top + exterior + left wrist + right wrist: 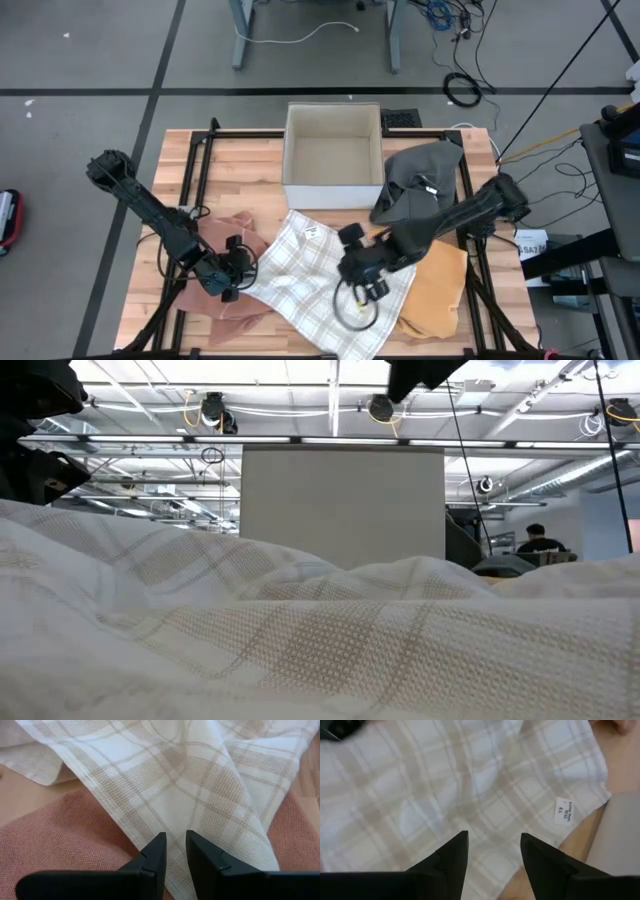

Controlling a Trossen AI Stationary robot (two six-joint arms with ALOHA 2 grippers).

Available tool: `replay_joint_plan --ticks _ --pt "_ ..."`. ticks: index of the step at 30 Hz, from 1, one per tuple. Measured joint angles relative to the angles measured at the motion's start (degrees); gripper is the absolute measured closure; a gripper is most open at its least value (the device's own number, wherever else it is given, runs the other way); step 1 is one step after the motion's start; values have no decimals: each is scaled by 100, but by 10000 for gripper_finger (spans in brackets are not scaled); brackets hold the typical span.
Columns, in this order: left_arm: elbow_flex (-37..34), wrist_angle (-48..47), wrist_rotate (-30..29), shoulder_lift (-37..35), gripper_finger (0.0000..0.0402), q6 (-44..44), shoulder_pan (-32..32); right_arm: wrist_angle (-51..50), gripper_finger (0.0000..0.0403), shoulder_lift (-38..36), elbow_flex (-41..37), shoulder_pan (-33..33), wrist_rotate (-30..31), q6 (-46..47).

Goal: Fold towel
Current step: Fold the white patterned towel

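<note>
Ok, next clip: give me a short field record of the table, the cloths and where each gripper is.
surface: wooden table
target cloth: white plaid towel, spread rumpled at table centre, small tag showing
other cloths: pink cloth under the towel's left side; tan cloth to its right; grey cloth beside the box
container: open white box at the far edge
left gripper: at the towel's left edge, jaws narrowly apart over the fabric, grip unclear
right gripper: open, above the towel's right half
fold progress: no clean fold visible
</note>
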Motion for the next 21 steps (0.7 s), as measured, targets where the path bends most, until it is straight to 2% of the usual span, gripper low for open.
replay_joint_plan --ticks 6,12,16,21 --pt "0 -2 -2 0 323 -15 0 1373 234 -1558 -1794 -131 -324 298" --pt "0 2 -2 0 323 0 0 1564 234 -2778 -3270 -122 -159 1462" --pt "0 -1 -2 0 323 225 0 2001 234 -3210 -4120 155 -194 2134" --pt "0 -150 148 -79 323 262 0 2976 234 -3256 -4942 586 -173 2588"
